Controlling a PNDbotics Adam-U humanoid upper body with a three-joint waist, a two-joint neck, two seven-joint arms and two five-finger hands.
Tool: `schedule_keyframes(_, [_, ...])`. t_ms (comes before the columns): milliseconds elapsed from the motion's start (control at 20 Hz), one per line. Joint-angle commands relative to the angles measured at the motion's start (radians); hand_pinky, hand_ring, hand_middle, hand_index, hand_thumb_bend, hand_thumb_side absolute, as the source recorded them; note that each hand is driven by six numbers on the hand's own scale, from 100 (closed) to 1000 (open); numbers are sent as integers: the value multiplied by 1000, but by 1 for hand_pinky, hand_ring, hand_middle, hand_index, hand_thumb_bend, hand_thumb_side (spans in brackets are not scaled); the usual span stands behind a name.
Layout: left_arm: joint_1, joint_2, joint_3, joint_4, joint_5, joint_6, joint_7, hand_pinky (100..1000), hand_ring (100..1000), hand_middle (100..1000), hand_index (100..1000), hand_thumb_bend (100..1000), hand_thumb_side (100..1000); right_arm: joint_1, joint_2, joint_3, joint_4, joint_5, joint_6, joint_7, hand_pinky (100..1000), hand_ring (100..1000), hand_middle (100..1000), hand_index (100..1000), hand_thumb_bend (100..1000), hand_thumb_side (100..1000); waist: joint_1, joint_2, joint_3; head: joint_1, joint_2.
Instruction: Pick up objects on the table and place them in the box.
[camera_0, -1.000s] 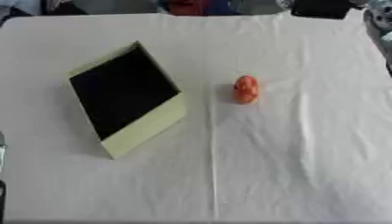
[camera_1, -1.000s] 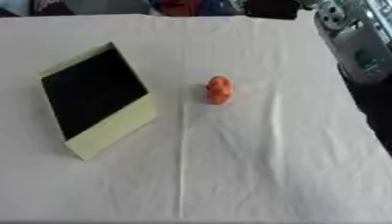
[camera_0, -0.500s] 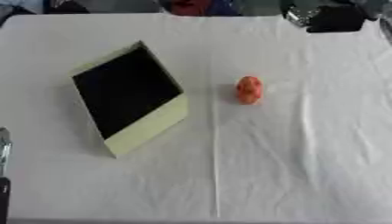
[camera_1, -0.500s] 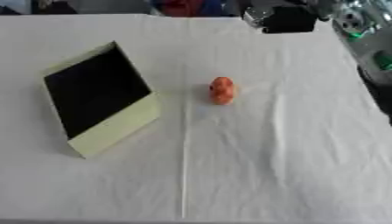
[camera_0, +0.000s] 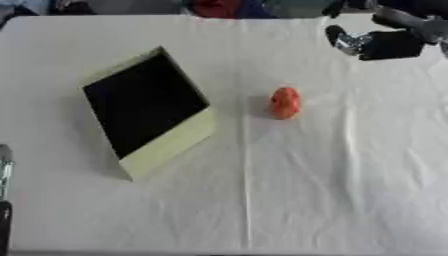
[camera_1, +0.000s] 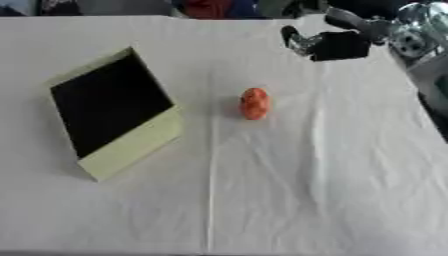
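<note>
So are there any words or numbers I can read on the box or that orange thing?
None: no words, numbers or signs show.
The box has plain pale yellow walls and a dark inside.
The small orange object carries no label.
The white tablecloth is blank.

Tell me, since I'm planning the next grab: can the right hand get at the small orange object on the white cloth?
Probably yes. The right hand is above the far right of the table, and only bare white cloth lies between it and the small orange object.
</note>
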Motion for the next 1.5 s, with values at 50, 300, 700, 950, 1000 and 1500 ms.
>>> schedule_keyframes(50, [-9, 29, 3, -19, -1, 1, 0, 570, 699, 763, 765, 100, 659, -9, -23, 3, -20, 6, -14, 2, 918, 936, 782, 903, 100, 990, 0, -18, 1, -2, 2])
schedule_keyframes(300, [-10, 29, 2, -19, 1, 2, -1, 570, 699, 763, 765, 100, 659, 11, -8, 23, -6, -2, 2, -11, 921, 936, 780, 911, 100, 931, -2, -20, 4, -7, 2])
schedule_keyframes(700, [-11, 26, 2, -19, 5, 3, -1, 571, 697, 762, 764, 100, 660, 47, 31, 50, 9, 34, 65, 47, 912, 922, 794, 927, 100, 666, -5, -21, 11, -12, 2])
schedule_keyframes(950, [-11, 23, 1, -19, 8, 4, -4, 570, 696, 761, 764, 100, 659, 57, 61, 59, 8, -4, 101, 98, 888, 904, 785, 949, 100, 372, -4, -19, 15, -17, 3])
schedule_keyframes(1000, [-11, 23, 1, -19, 9, 4, -4, 570, 696, 761, 764, 100, 659, 58, 66, 59, 6, -14, 108, 108, 883, 901, 782, 952, 100, 352, -4, -19, 16, -18, 3])
schedule_keyframes(1500, [-11, 20, 1, -19, 14, 6, -4, 570, 695, 757, 764, 100, 659, 69, 86, 67, -12, -63, 156, 178, 886, 901, 785, 975, 100, 100, -4, -18, 18, -22, 3])
